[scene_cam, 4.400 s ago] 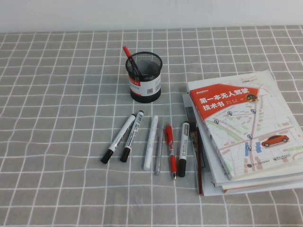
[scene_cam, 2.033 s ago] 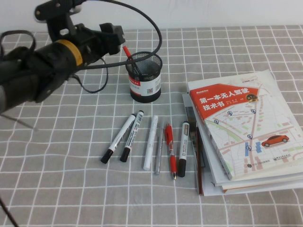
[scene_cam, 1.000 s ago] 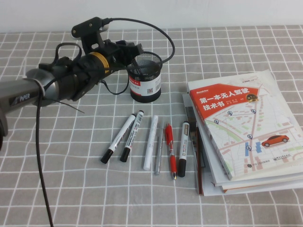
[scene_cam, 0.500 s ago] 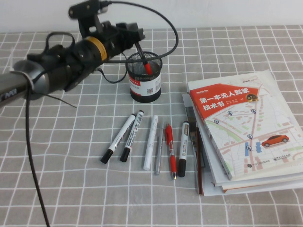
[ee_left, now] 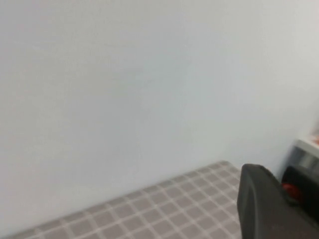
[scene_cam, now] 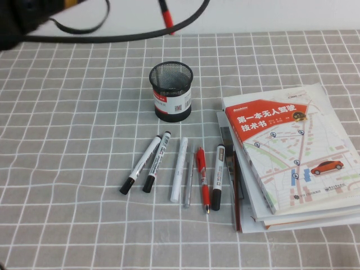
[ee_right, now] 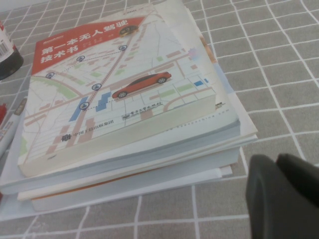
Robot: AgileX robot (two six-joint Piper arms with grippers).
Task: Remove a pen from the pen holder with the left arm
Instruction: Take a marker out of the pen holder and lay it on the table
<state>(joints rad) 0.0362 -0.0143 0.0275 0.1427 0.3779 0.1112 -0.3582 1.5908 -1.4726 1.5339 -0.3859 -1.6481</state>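
One red pen (scene_cam: 166, 14) aloft, well clear of the single pen holder (scene_cam: 170, 104).
Left gripper (ee_left: 285, 193), up by the back wall, seems clamped on it (mostly hidden). Six pens (scene_cam: 179, 170) lie on the cloth (scene_cam: 67, 140). The right gripper (ee_right: 279, 199), closed on nothing, sits beside one book stack (ee_right: 124, 99).

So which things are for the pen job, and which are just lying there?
For the job: pen, held up high by the left gripper; pen holder.
Just lying about: six loose pens in a row; books; right gripper, beside the books.
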